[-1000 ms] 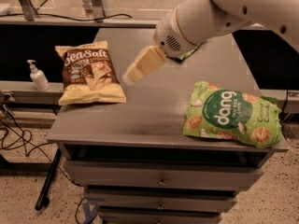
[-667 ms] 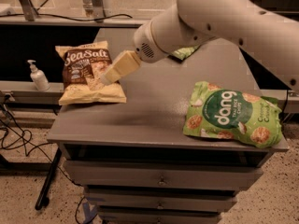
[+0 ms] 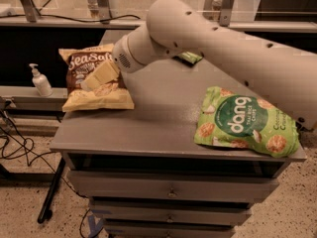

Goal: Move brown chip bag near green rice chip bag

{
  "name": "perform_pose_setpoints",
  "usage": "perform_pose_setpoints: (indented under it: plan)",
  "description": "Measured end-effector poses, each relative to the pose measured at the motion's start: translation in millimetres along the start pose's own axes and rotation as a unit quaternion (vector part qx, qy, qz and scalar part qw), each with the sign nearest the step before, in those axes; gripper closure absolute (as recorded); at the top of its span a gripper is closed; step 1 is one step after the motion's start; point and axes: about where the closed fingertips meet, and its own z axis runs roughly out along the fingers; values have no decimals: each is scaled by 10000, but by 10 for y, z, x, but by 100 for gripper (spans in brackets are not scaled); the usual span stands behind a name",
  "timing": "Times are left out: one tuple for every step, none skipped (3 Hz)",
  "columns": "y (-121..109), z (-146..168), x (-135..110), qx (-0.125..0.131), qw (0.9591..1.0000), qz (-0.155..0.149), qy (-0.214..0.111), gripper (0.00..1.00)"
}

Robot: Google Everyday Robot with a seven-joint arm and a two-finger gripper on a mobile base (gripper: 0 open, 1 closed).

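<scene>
The brown chip bag (image 3: 90,77) lies flat at the left end of the grey cabinet top (image 3: 158,118), dark brown middle with white "Sea Salt" lettering and pale yellow edges. The green rice chip bag (image 3: 243,122), bright green with a "dang" circle, lies at the right front, far from the brown bag. My gripper (image 3: 94,81) reaches down from the right over the middle of the brown bag, its cream fingers on or just above it. The arm covers the back of the cabinet top.
A smaller dark green bag (image 3: 189,57) peeks out behind the arm at the back. A white pump bottle (image 3: 40,81) stands on a shelf to the left. Cables (image 3: 20,148) lie on the floor at the left. Drawers (image 3: 171,190) sit below the top.
The arm has swung left across the cabinet top, and the gripper went from mid-table to over the brown chip bag. Both bags stay put.
</scene>
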Motion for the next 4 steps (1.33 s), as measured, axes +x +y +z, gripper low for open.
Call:
perform_pose_setpoints:
  plan:
    - [-135, 241, 41, 37, 9999, 98, 99, 0]
    - [-190, 406, 80, 13, 9999, 115, 108, 18]
    - [-213, 487, 127, 3, 9998, 167, 112, 41]
    - [-238, 494, 158, 27, 9997, 190, 116, 65]
